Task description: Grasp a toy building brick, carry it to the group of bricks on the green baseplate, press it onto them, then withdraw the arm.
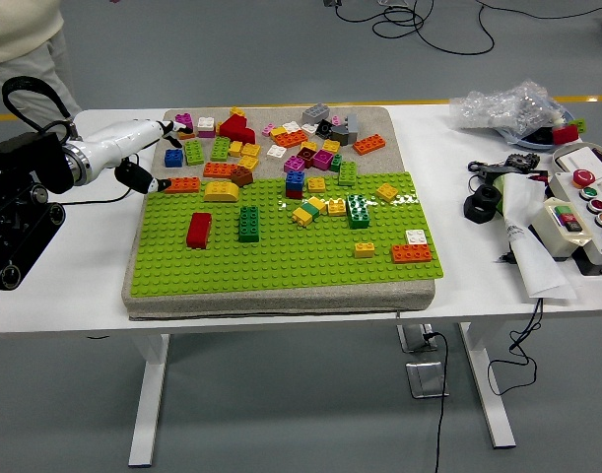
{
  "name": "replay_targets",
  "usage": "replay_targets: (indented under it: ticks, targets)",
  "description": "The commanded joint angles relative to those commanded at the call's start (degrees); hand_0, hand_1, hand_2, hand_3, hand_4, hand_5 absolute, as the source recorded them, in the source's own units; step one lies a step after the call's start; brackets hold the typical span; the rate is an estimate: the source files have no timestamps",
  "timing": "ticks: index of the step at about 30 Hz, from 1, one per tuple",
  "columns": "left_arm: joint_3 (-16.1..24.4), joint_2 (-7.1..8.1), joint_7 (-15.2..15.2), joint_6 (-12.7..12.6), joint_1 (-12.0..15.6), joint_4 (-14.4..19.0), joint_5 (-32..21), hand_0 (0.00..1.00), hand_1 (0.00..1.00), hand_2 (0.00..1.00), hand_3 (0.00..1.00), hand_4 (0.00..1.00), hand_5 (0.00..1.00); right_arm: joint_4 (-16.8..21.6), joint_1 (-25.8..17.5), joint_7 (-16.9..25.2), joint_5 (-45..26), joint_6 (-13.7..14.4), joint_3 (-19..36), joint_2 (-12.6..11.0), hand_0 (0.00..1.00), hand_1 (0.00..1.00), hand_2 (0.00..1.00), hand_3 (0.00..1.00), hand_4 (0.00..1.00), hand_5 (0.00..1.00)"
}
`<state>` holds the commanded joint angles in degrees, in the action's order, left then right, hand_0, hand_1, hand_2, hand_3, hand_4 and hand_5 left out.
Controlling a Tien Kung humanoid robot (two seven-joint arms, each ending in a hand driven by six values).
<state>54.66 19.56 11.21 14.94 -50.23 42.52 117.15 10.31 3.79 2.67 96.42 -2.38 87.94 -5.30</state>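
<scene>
Left hand (146, 156): white with black tips, reaching in over the left edge of the grey mat (281, 296); fingers spread apart, holding nothing.
Right hand: out of the picture.
Loose bricks (271, 138): scattered along the far part of the mat, many colours.
Blue brick (173, 158): just beside the hand's fingers.
Orange brick (183, 183): by the thumb tip, at the far left corner of the green baseplate (281, 261).
Group of bricks (325, 202): near the baseplate's far edge, middle.
Red brick (198, 230): alone on the baseplate's left part.
Button box (581, 212): at the table's right edge.
Writing: none can be read.
</scene>
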Motion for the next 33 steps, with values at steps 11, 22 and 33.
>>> replay_targets:
  ticks: [11, 22, 33]
  targets:
    - [-5.2, -0.96, -0.25, 5.34, -0.99, -1.79, -0.88, 0.998, 0.991, 0.862, 0.96, 0.777, 0.002, 0.0, 0.07, -0.06, 0.04, 0.0, 0.07, -0.07, 0.777, 0.705, 0.749, 0.764, 0.998, 0.774]
    - [-7.68, -1.67, 0.38, 5.22, -1.56, -2.34, -3.52, 0.998, 0.998, 0.925, 0.998, 0.869, 0.019, 0.0, 0.1, -0.15, 0.12, -0.04, 0.13, -0.06, 0.776, 0.706, 0.749, 0.764, 0.998, 0.774]
    - [-12.14, -2.73, 0.73, 2.89, -3.08, -4.74, -5.49, 0.998, 0.998, 0.946, 0.998, 0.864, 0.013, 0.0, 0.26, -0.13, 0.1, -0.04, 0.06, -0.1, 0.776, 0.706, 0.749, 0.764, 0.998, 0.774]
